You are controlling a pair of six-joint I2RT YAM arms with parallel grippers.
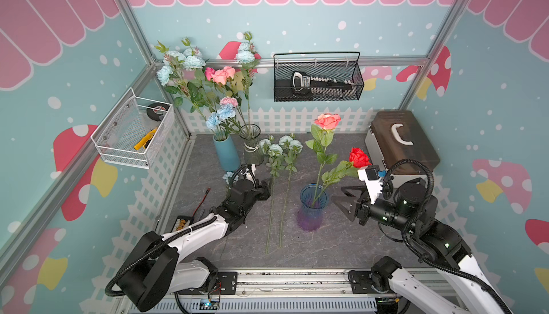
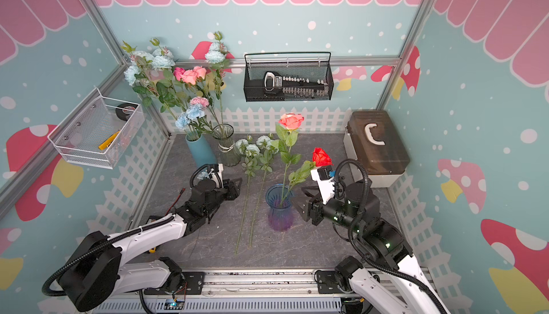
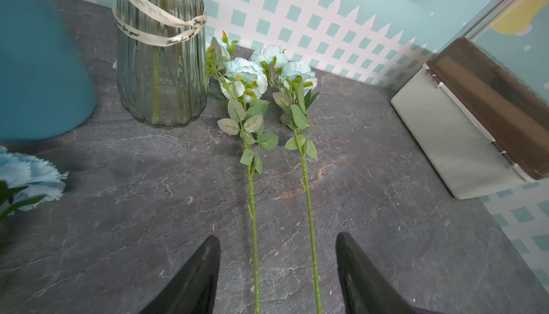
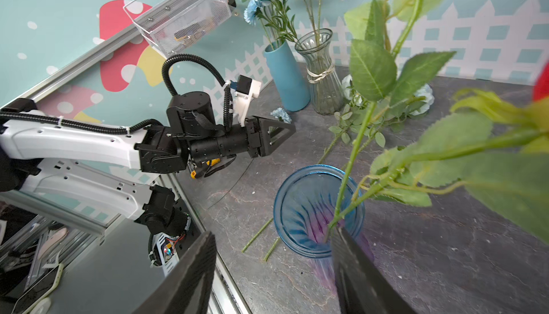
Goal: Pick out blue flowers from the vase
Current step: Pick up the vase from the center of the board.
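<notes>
Lying front-to-back mid-counter, heads toward its back edge, the blue flowers (image 3: 249, 75) have their stems just beside the left end effector (image 3: 277, 238), the nearer one, spread wide and empty; the right end effector (image 4: 274, 232), likewise parted and empty, faces the vase (image 1: 310, 219).

A cream ribbon (image 3: 162, 34) tied round the clear glass vase (image 3: 160, 95) carries dark script, repeated along its length, which seems to read "Just for you"; the label on the tool (image 1: 306, 83) in the black wire basket (image 1: 360, 89) is too small to read.
</notes>
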